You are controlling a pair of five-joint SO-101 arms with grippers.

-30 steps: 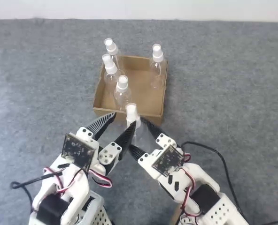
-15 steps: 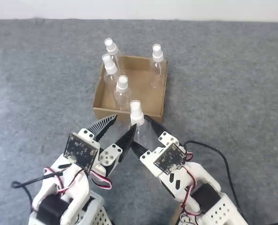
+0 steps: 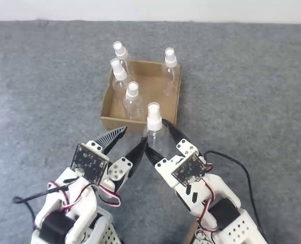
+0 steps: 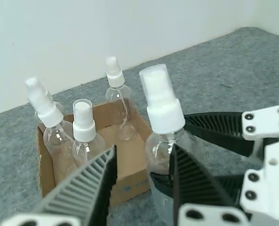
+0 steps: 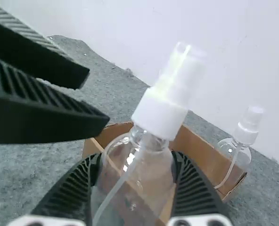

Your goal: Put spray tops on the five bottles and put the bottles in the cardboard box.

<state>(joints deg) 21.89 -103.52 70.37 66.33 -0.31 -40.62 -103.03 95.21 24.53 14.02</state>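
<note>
Bottle (image 3: 154,123) nearer cardboard box (image 3: 119,122) now

I could read no words, numbers or signs anywhere. The cardboard box (image 4: 135,178) carried a small blue print on its near outer wall, too small for me to make out.

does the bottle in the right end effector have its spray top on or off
On: a white spray top caps the bottle in the right end effector.
</note>
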